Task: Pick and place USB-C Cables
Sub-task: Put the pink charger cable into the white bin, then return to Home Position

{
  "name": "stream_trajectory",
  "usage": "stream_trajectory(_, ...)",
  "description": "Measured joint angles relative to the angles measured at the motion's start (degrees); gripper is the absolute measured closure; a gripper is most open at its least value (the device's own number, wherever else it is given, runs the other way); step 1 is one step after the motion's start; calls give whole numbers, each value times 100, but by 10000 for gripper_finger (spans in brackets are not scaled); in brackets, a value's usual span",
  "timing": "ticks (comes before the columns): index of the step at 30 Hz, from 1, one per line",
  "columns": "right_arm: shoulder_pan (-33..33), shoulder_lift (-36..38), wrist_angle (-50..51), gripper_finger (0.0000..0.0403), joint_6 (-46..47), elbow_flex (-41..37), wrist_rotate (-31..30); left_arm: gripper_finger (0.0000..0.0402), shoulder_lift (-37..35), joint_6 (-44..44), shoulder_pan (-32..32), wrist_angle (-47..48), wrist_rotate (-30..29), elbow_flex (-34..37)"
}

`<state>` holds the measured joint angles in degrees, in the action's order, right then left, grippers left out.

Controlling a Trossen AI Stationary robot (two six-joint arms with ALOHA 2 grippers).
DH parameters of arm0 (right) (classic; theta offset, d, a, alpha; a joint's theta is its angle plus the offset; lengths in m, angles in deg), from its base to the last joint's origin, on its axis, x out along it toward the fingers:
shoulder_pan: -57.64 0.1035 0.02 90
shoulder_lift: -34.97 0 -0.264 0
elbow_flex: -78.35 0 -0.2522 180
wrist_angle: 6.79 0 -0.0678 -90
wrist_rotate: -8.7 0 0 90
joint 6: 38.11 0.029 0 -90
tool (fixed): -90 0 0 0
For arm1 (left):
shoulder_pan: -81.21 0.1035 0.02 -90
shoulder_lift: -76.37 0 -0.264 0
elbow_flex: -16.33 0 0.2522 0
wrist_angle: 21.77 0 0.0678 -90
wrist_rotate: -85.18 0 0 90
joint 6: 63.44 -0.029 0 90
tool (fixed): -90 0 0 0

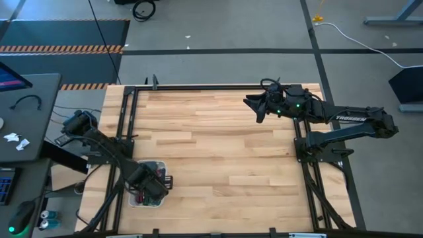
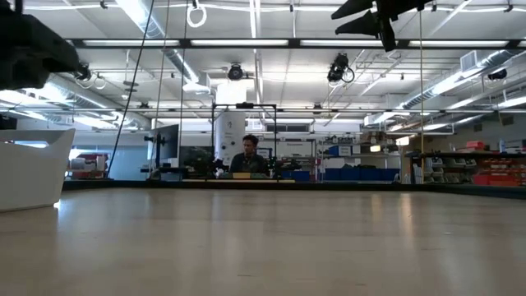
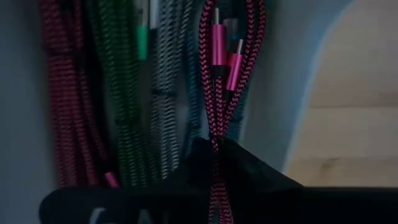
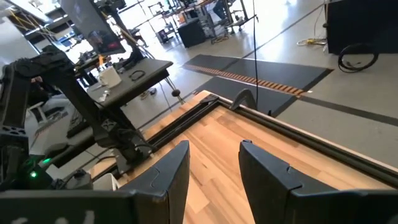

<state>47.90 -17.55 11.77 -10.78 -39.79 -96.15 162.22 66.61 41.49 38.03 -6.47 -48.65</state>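
A small white tray (image 1: pixel 165 177) sits near the table's near-left corner and shows in the low view as a white wall (image 2: pixel 31 168). In it lie several folded braided USB-C cables: a dark red one (image 3: pixel 62 106), a green one (image 3: pixel 118 93), a grey one (image 3: pixel 163 93). My left gripper (image 3: pixel 216 163) reaches down into the tray (image 3: pixel 292 74) and is shut on a magenta cable bundle (image 3: pixel 214 93). My right gripper (image 4: pixel 214 163) is open and hangs high over the table's far right part (image 1: pixel 256 107), touching nothing. My left gripper pinches the folded magenta cable between its two fingers (image 3: pixel 249 171), coming from above and pointing down into the tray. The fingers close on the strands partway along the bundle (image 3: pixel 216 144). The end with both metal plugs (image 3: pixel 219 50) reaches out past the fingertips, over the other cables.
A black frame of rails (image 1: pixel 129 116) borders the wooden table (image 1: pixel 218 152) on the left, right and far sides. A dark side desk (image 1: pixel 23 119) stands left of the table. A person sits far behind the table (image 2: pixel 249 160). Bare wood lies between the two arms.
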Motion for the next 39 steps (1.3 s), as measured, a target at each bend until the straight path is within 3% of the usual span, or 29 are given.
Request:
stream_trajectory(6,0,0,2,259,-6,0,-2,326,0,111,-166,52,245,13)
stream_trajectory(11,0,1,1,259,-37,0,0,255,-231,125,-282,8,411,-42)
stream_trajectory(15,0,56,1,259,-47,0,157,197,-740,120,-278,297,177,-305)
stream_trajectory(19,-53,244,346,259,147,71,1007,165,-1267,-165,-300,701,-664,-780)
stream_trajectory(23,-168,521,2141,263,501,596,1939,161,-1563,-1289,-283,685,-2292,-1264)
stream_trajectory(27,-94,1000,3692,277,240,1084,1987,172,-1629,-2827,-123,478,-4234,-1716)
stream_trajectory(30,13,1622,4210,293,119,1056,1935,183,-1624,-3861,126,377,-5139,-1993)
stream_trajectory(34,39,2624,4199,317,268,680,1888,199,-1624,-5026,636,95,-5340,-2170)
stream_trajectory(39,39,3694,3546,344,401,-224,2032,218,-1622,-5777,1274,-247,-4918,-2188)
